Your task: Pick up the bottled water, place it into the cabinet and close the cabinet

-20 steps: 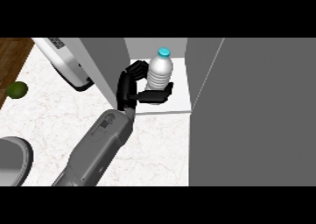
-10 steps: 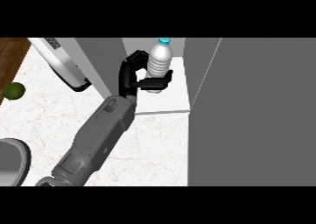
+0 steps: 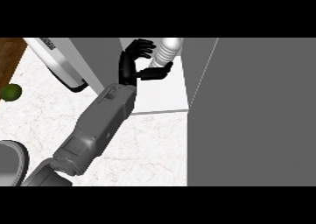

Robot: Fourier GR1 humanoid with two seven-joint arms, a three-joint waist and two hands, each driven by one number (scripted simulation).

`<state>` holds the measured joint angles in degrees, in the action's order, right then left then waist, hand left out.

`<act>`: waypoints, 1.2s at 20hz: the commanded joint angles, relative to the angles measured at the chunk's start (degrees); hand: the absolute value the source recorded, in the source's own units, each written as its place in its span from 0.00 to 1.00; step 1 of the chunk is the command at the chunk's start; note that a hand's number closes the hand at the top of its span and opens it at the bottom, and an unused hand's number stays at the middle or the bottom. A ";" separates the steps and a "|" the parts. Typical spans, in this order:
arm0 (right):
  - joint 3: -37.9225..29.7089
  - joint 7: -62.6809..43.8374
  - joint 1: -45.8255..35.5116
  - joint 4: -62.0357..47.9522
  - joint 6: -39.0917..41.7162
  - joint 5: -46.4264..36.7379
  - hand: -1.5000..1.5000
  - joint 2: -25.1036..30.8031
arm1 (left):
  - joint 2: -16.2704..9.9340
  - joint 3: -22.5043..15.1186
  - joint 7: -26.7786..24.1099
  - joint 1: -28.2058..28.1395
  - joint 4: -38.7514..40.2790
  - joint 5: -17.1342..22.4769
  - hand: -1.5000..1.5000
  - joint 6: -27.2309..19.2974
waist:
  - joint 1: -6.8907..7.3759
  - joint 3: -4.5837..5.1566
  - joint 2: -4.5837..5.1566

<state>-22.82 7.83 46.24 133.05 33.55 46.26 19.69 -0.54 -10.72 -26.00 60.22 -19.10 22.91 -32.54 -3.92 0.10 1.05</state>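
At the lower left edge a grey rounded object [image 3: 6, 162] is cut off, and I cannot tell what it is. My left forearm [image 3: 95, 127] runs up across the white marbled counter [image 3: 153, 148]. A small green fruit [image 3: 11, 92] sits far left by the wooden strip [image 3: 4, 61]. My left hand [image 3: 133, 65] is inside the cabinet [image 3: 263, 109], above its white shelf floor [image 3: 161, 94]; the fingers are spread and relaxed, the thumb reaching toward the bottled water [image 3: 169, 50] without curling round it. The bottle is white and ribbed, its top cut off by the view's upper edge. The white appliance left of the cabinet carries dark lettering too small to read.
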 commanded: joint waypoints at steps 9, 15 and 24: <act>0.36 -1.57 -1.77 2.60 -1.26 1.70 0.00 -0.39 | -0.90 3.09 -1.45 5.79 9.95 -0.20 0.00 1.09 | -0.13 0.00 0.47; 1.67 -1.60 -1.22 4.43 -1.57 -1.31 0.00 -2.60 | -0.08 4.36 -6.97 6.82 7.58 0.23 0.00 5.10 | 0.12 0.01 0.10; -1.02 -4.14 -2.05 6.45 -2.66 1.73 0.00 0.42 | 0.53 3.72 -11.90 6.40 5.07 3.25 0.00 7.05 | -0.04 -0.01 -0.21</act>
<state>-22.82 6.20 43.17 133.09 32.68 47.20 20.17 -0.10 -7.33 -36.31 66.54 -13.69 24.84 -26.21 -4.03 0.10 0.90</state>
